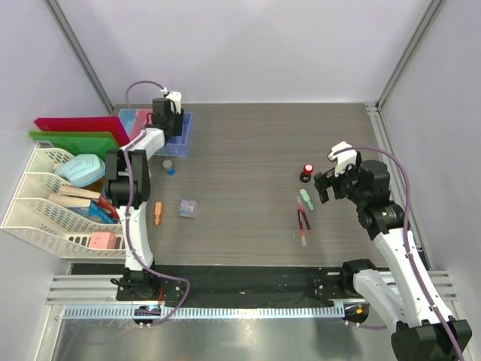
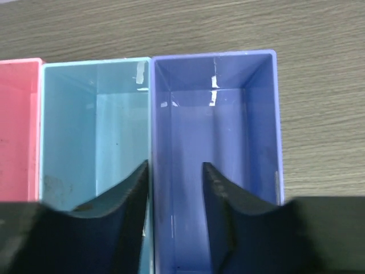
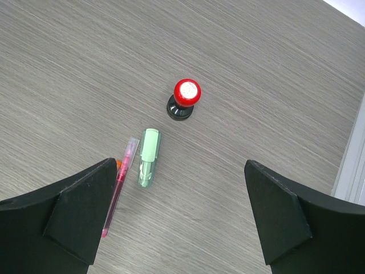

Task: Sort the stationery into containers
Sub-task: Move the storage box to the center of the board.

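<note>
Currently, the left gripper (image 2: 175, 168) is partly open and empty above the purple box (image 2: 228, 114) at the end of the containers (image 1: 180, 139). The blue-capped bottle (image 1: 168, 167), orange marker (image 1: 158, 213) and packet (image 1: 188, 207) lie on the table (image 1: 248, 150), left of centre. The pens (image 1: 303, 223), green highlighter (image 3: 149, 157) and red-handled stamp (image 3: 186, 94) lie below the right gripper (image 3: 179, 165), which is fully open and empty.

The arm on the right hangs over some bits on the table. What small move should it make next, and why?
Probably lower the right gripper onto the green highlighter. Its jaws stand wide open and empty, the highlighter lies loose on the table below them, and a pink pen sits close beside it, so it should aim carefully.
</note>
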`<state>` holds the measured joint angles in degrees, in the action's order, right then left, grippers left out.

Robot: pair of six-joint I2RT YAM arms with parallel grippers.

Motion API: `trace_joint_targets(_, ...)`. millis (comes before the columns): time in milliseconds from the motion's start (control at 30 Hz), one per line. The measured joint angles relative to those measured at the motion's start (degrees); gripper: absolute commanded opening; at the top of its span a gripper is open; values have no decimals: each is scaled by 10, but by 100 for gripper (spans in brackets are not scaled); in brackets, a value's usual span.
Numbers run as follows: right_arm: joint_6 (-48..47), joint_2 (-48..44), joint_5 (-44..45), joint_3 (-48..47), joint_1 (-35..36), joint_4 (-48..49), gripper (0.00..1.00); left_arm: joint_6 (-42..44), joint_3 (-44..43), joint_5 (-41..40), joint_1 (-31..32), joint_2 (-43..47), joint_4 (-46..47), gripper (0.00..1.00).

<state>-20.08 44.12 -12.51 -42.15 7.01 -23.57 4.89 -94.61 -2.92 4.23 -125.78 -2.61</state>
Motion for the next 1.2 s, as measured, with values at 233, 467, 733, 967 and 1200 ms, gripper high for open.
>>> trace_joint_targets(233,5,0,5,0,0,0,99,-33,-38,30,-4,-13,-38,14)
trace_joint_targets(467,6,0,6,0,0,1,100,-73,-76,81,9,-28,-81,11)
trace_joint_targets(733,6,0,6,0,0,5,100,-95,-114,125,60,-40,-136,11)
trace_joint_targets(967,6,0,6,0,0,5,100,-122,-146,164,124,-51,-181,11)
trace_joint_targets(1200,6,1,6,0,0,7,100,-148,-163,192,176,-59,-201,31)
